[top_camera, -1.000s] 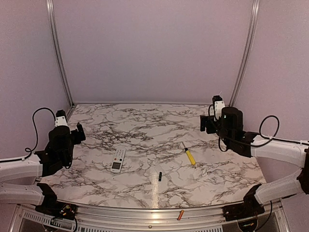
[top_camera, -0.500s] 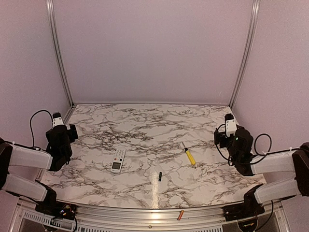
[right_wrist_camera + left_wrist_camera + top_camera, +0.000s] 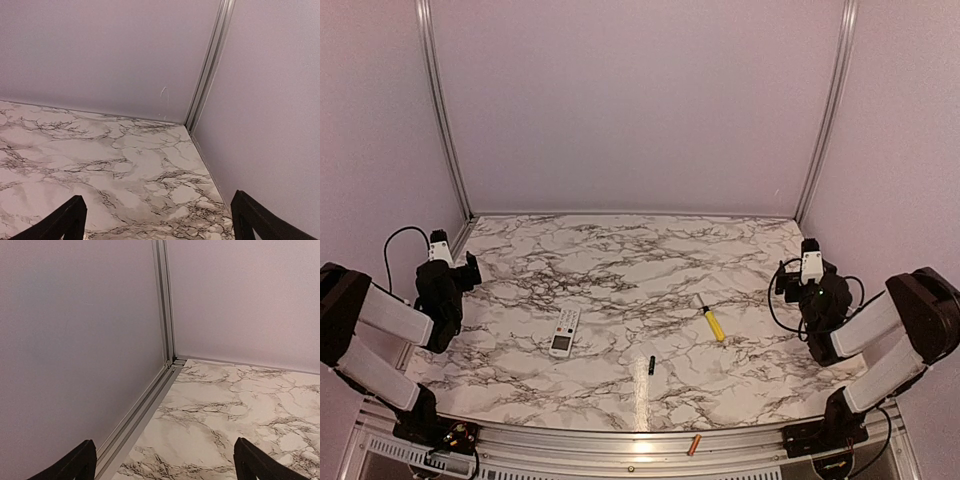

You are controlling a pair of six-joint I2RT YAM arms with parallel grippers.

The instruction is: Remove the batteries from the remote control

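Remote control [image 3: 565, 333], near-left of tabletop [image 3: 620, 265]: likely light, rigid, slick; you pinch it across the long sides. Dark battery [image 3: 651, 365] may roll. Left gripper [image 3: 165, 460], right gripper [image 3: 157, 215]: jaws apart, empty.

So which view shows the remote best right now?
The top external view: the remote lies whole and unobstructed on the table, left of centre. Neither wrist view catches it; each looks at a far corner of the table.
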